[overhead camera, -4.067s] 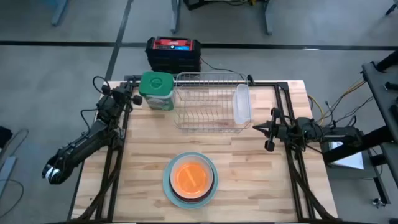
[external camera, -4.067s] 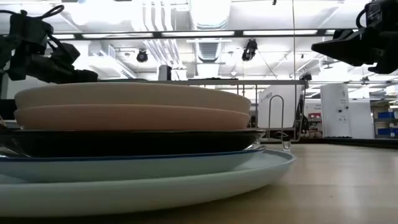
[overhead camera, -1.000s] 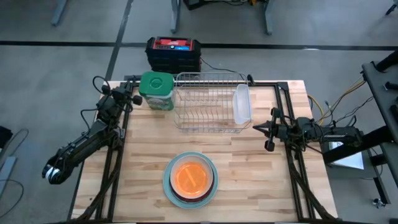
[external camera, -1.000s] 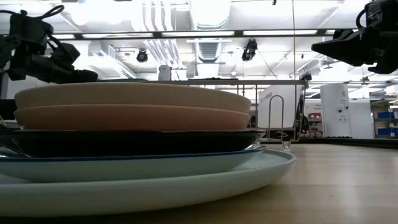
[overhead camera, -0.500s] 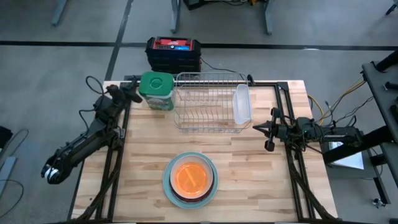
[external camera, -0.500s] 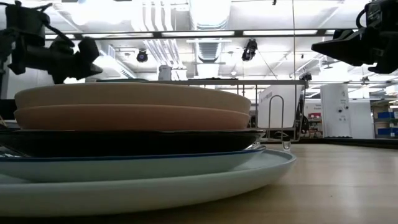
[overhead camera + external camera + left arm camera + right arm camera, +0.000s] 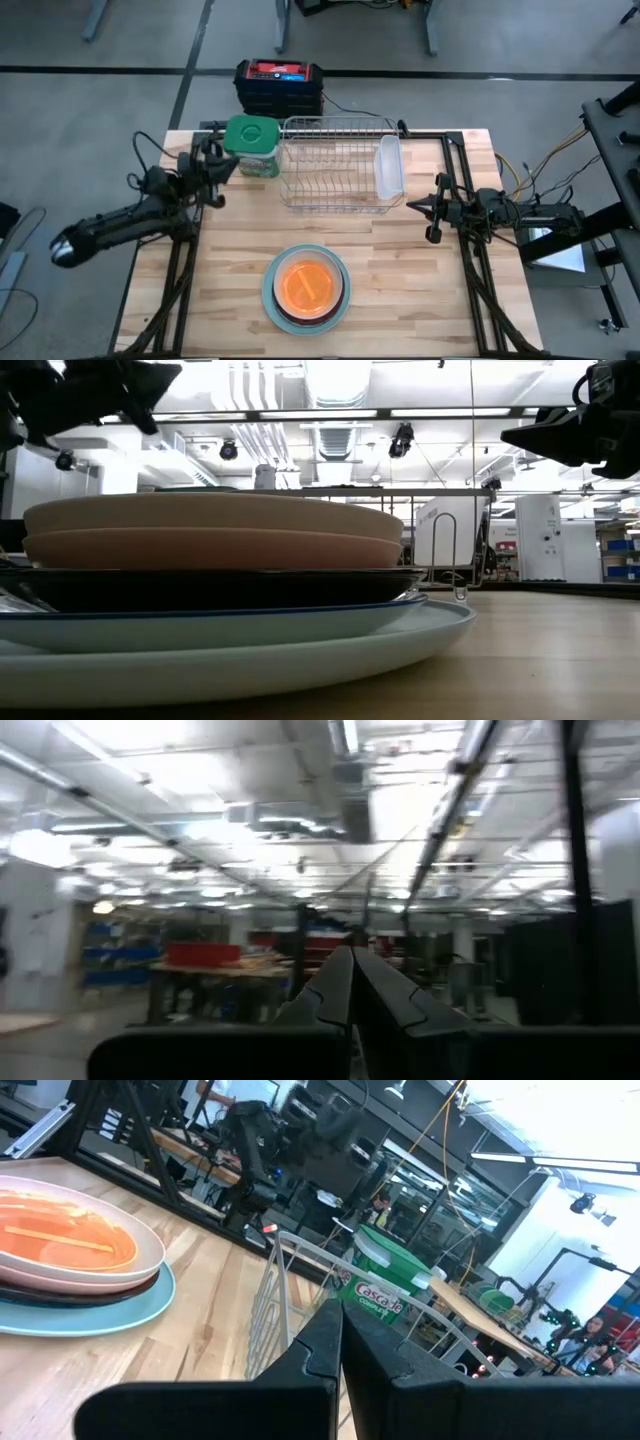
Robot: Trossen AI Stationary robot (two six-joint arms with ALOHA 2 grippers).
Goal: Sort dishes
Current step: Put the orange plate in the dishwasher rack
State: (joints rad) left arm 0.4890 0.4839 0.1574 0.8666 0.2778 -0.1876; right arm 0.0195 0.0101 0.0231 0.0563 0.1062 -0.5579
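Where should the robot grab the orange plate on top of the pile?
Probably by its rim. The orange plate lies flat on top of the stack, and its raised edge stands above the wider dark plate beneath. An end effector coming from above or the side could slip one finger under that lip and one inside. Both end effectors sit off at the table's sides.
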